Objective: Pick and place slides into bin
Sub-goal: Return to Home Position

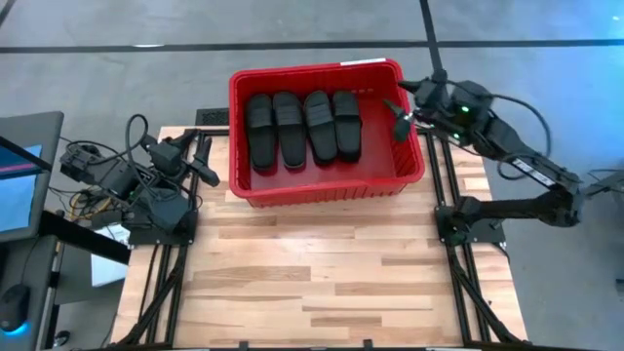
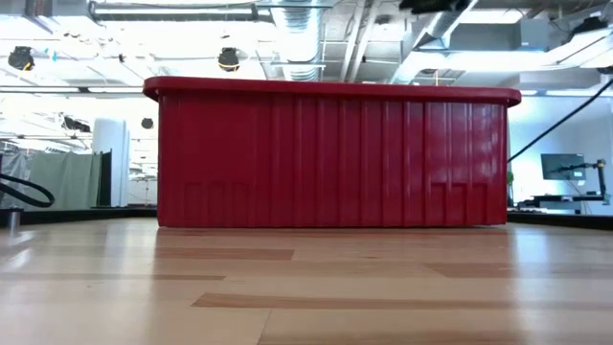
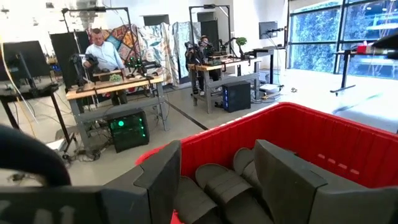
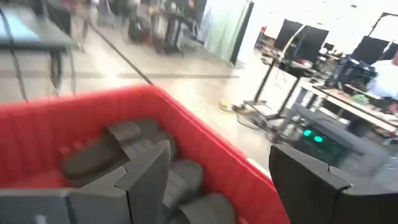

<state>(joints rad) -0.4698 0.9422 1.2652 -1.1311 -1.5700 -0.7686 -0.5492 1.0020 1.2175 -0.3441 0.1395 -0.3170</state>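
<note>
Both jaws are part open and hold nothing. My right jaws hang over the right end of the bin (image 1: 312,74). My left jaws sit just beside its left wall. Four black slides (image 1: 302,127) lie side by side in the bin, on the worktop (image 1: 322,273). From low down, the bin's side hides them. I cannot tell if more slides lie under them. A person (image 3: 102,53) is far off in the room.
</note>
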